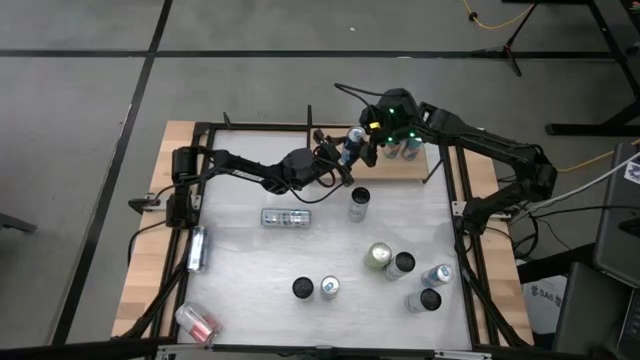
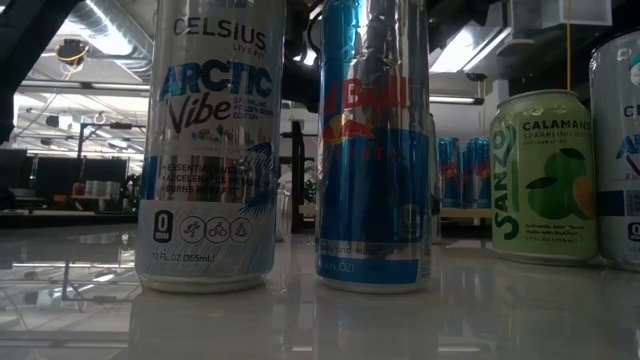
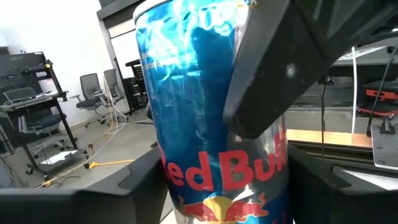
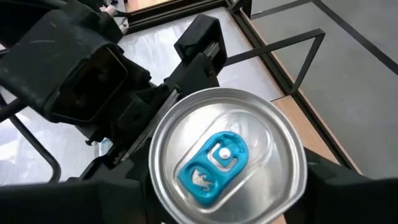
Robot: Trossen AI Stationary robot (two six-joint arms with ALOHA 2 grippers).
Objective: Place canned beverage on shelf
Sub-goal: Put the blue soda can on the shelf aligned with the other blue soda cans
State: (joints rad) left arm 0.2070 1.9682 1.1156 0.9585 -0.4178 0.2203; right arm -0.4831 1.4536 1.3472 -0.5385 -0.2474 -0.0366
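My right hand [image 4: 227, 205] is clamped on the blue can [image 1: 354, 138], my left hand [image 1: 338, 160] is letting go of it, at twelve o'clock on the tabletop [image 1: 250, 270] beside the shelf [image 1: 432, 166]; placement remains.

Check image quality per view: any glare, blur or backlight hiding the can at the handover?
Left wrist view: the Red Bull can fills the frame, glare streaks across its blue upper part, and a dark finger blocks part of it. Right wrist view: can top sharp, soft sheen on the lid. Low view: bright ceiling lights behind; the Celsius can and Sanzo can stay readable. High view: even light.
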